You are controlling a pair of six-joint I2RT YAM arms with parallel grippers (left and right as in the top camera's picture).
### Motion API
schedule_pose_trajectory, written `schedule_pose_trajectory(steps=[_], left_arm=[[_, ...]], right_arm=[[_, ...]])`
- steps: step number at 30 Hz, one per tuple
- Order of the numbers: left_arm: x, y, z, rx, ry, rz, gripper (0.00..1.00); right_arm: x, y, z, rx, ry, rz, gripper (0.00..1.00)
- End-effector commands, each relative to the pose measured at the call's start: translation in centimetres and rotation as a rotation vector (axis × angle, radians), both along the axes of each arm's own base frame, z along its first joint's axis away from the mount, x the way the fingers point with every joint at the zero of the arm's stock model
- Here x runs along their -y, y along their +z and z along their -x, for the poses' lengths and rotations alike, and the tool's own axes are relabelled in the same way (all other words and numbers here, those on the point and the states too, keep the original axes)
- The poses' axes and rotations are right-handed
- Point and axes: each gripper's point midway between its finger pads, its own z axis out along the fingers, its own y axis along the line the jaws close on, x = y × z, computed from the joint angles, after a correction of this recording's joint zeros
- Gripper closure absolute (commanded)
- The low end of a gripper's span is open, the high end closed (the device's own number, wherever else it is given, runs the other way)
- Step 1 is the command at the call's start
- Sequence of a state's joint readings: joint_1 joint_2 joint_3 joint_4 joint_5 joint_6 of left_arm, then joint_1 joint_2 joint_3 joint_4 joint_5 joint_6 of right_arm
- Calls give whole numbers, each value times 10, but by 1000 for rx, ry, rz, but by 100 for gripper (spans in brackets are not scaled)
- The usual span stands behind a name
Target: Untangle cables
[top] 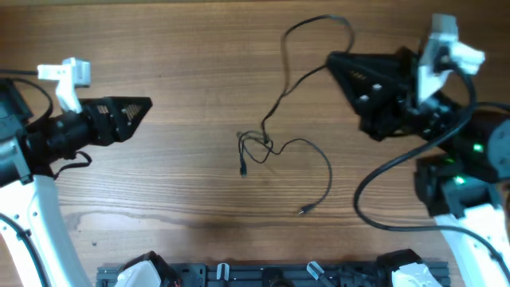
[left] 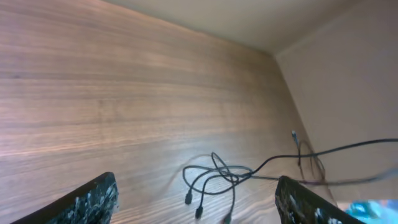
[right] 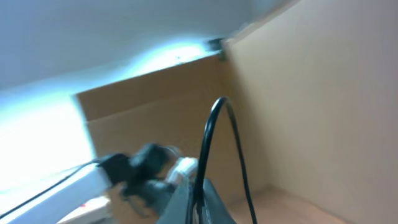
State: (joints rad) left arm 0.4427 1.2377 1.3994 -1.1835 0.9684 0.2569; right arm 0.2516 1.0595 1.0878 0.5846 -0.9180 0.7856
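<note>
The thin dark cables [top: 256,147] lie knotted near the table's middle. One strand runs up right in a loop to my right gripper [top: 333,60]; another curls right to a plug [top: 304,210]. In the right wrist view a cable [right: 211,134] rises from between the pressed fingers of that gripper [right: 198,204], which is shut on it. My left gripper [top: 143,107] hangs far left of the tangle, open and holding nothing. The left wrist view shows its fingers [left: 93,199] wide apart, with the knot [left: 217,175] and three small plugs on the wood ahead between them.
A black rail [top: 271,276] with fittings runs along the table's front edge. The right arm's own thick black cable [top: 381,185] loops over the table at the right. A beige wall [left: 348,74] borders the tabletop.
</note>
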Motion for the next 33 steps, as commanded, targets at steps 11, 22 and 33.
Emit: schedule_pose_trajectory(steps=[11, 22, 33], left_arm=[[68, -19, 25, -19, -293, -134, 23], [82, -24, 28, -29, -346, -161, 23], [81, -25, 27, -33, -341, -171, 23]], right_arm=[[-69, -132, 31, -91, 750, 404, 96], [7, -103, -31, -83, 421, 395, 96], [119, -36, -67, -166, 4, 315, 96]])
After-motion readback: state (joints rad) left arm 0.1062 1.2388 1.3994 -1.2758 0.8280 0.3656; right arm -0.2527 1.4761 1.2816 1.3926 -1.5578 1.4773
